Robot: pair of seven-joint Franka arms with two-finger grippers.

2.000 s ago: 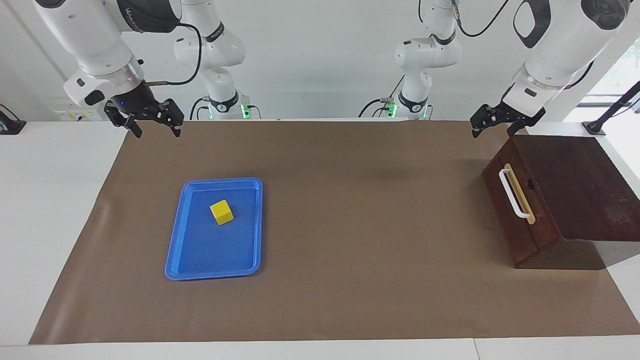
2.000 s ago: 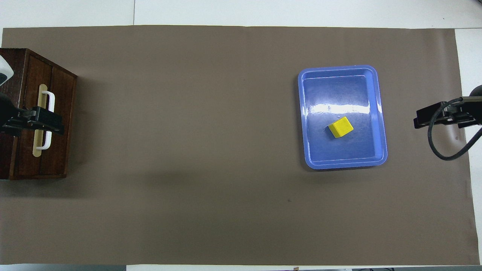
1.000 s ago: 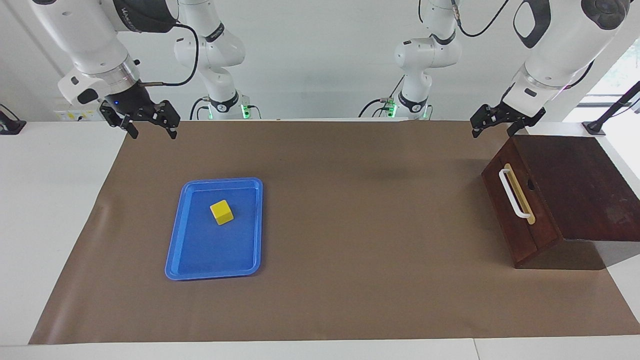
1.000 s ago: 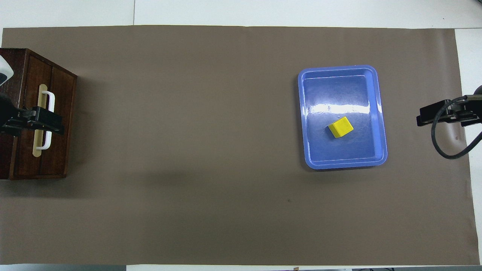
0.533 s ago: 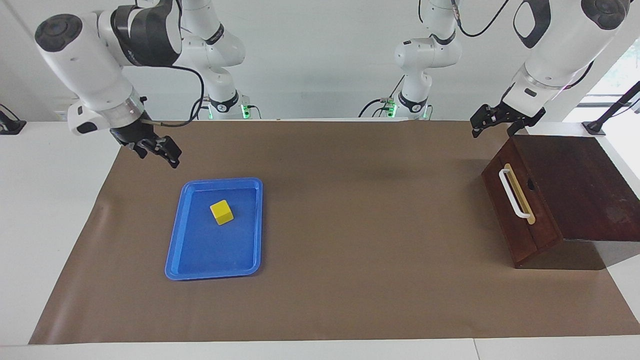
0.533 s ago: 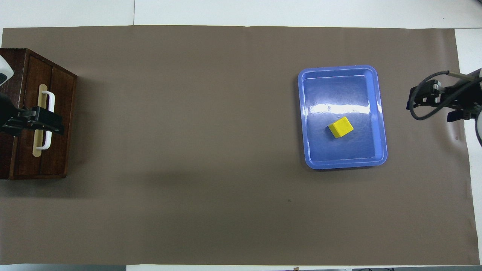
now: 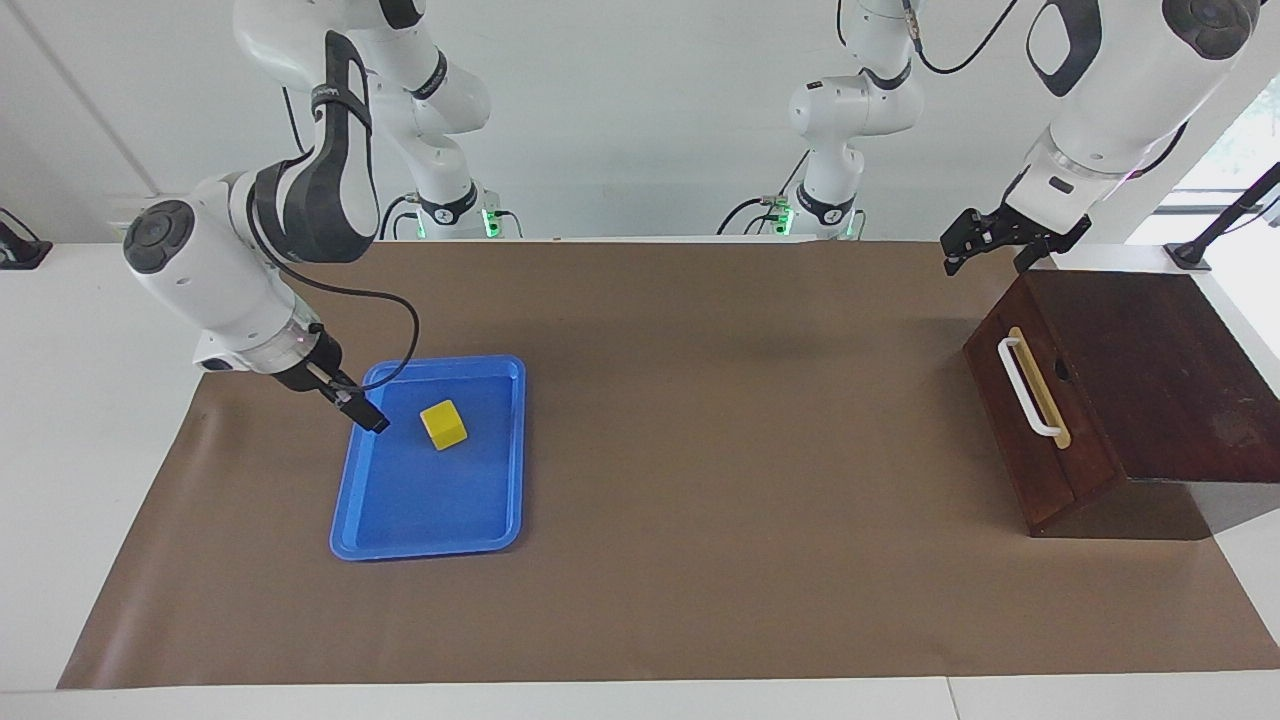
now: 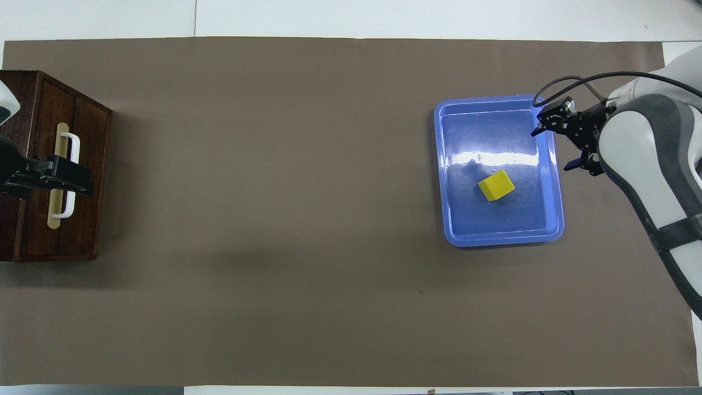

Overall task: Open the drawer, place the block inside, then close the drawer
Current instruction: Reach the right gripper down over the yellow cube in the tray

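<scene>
Right gripper (image 7: 368,415) low, tilted, fingers apparently apart; left gripper (image 7: 985,247) raised, waiting.

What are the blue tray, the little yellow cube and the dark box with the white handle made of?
The blue tray looks like glossy moulded plastic: it throws a bright glare streak. The yellow block in it is matte and sharp-edged, painted wood or plastic; I cannot tell which. The drawer front looks like dark stained wood with visible plank lines, and its white handle is probably plastic.

Yellow block (image 7: 443,424); blue tray (image 7: 400,520); dark brown drawer (image 7: 1040,440) (white handle (image 7: 1027,388)).
</scene>
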